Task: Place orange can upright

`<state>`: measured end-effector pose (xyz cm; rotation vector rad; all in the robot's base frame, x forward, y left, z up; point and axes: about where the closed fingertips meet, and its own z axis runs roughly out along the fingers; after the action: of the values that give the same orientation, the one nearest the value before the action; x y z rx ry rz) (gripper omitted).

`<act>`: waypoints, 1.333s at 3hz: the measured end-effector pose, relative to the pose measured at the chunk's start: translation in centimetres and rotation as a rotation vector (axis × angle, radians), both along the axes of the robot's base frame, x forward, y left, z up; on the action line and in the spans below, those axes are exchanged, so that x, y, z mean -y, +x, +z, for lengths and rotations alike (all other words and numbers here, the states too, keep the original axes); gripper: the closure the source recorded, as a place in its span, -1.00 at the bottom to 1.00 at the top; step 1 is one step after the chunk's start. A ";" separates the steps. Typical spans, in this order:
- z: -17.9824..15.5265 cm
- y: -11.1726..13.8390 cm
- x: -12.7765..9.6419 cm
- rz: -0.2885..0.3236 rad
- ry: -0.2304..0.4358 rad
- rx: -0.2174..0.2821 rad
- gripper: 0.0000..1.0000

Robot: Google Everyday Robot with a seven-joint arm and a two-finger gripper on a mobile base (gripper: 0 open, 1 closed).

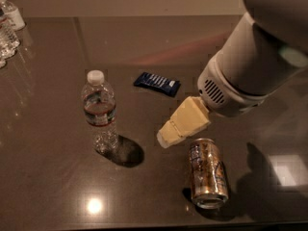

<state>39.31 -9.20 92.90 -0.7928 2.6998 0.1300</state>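
Judging by the layout, I am at the approach step. The orange can point(208, 173) lies on its side on the table point(57, 186) at lower centre-right, with one silver end toward the bottom edge. The gripper point(167, 136) hangs just beside the can's upper end, to its upper left, holding nothing; whether it is open or closed I cannot tell. Next I need to straddle the can's body, grip it, lift, and tip it onto an end, keeping clear of the upright water bottle point(99, 110) at left.

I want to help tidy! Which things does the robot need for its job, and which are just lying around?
Job: shiny orange-gold drink can, lying down; cream gripper, by its far end.
Lying about: clear plastic water bottle; dark blue snack packet.
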 end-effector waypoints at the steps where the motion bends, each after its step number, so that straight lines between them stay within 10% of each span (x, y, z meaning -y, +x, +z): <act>1: 0.0 0.0 0.0 -0.015 -0.026 -0.014 -1.00; 4: -6.2 -2.8 1.4 -0.242 -0.130 -0.291 -1.00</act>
<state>36.46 -10.58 86.66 -0.5075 3.0817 0.0136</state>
